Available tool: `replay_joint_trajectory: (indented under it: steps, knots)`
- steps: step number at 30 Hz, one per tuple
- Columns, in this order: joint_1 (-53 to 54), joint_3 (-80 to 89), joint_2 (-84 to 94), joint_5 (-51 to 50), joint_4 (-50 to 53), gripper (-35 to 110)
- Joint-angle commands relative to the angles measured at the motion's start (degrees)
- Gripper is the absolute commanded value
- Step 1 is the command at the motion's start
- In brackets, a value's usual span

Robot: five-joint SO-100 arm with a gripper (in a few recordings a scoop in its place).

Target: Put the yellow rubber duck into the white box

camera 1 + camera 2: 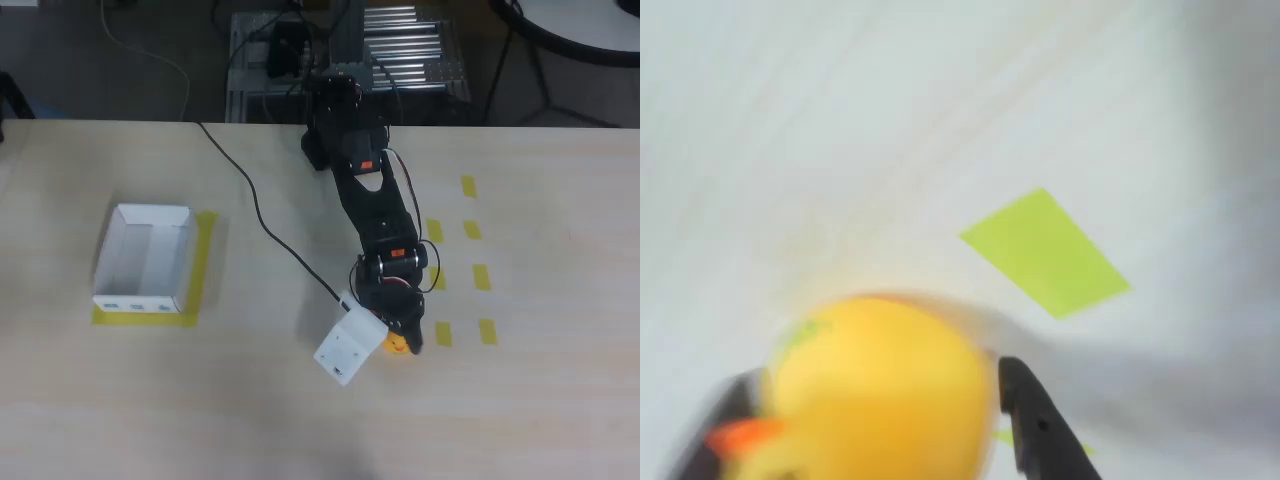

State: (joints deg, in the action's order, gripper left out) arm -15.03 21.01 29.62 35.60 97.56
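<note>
Where the overhead view is read from left to right, the white box (145, 262) stands open-topped at left centre on yellow tape, and the gripper (403, 338) sits well apart at lower centre-right, over the yellow rubber duck (398, 345) beside small tape strips (443, 334). In the wrist view the duck (875, 390) fills the lower left between dark fingers (1035, 425) that close on its sides. Step judged: grasp under way, lift pending; next, raise and carry left to the box.

no readable text anywhere, small bluish marks on the white box (146, 262) wall too small to read
</note>
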Motion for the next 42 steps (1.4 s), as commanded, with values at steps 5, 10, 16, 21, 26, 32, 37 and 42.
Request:
replay_joint_trajectory:
  steps: [5, 10, 16, 21, 26, 32, 37, 42]
  knots:
    - [0.09, -7.91, 16.17, -12.22, 0.70, 0]
    - [10.28, 5.36, 49.04, -19.25, -4.83, 0]
    - [32.96, 36.12, 83.58, -25.31, -17.49, 0]
    - [56.16, 57.48, 93.25, -24.87, -25.22, 0]
    - [68.55, 75.50, 86.31, -23.64, -45.18, 0]
    - [71.63, 74.27, 66.45, -21.71, -57.22, 0]
    - [71.19, 63.98, 53.35, -18.81, -54.14, 0]
    - [68.99, 53.79, 42.01, -16.61, -49.92, 0]
